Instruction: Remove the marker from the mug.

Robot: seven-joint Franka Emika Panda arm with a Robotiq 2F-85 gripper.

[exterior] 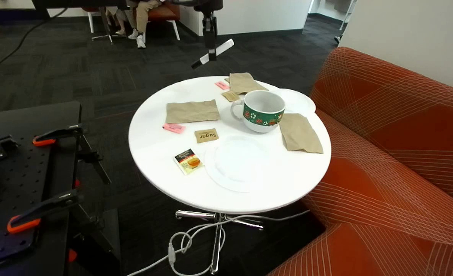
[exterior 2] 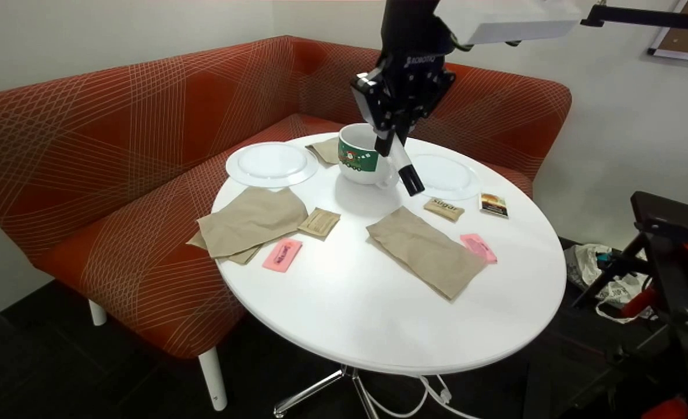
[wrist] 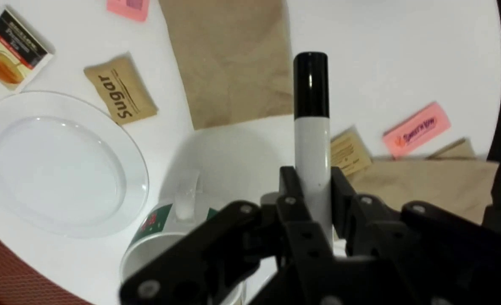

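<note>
The gripper [wrist: 314, 182] has its fingers [wrist: 291, 181] clamped on the marker [wrist: 312, 142], which tilts between them above the table [exterior 2: 379, 320], black end lower. Below the fingers and off to one side, the mug [exterior: 264, 118] stands upright; in the wrist view, a napkin [wrist: 233, 63] lies beyond them.

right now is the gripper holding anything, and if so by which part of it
Yes, the gripper holds the marker by its white barrel, about midway along its length, leaving its black end free.
</note>
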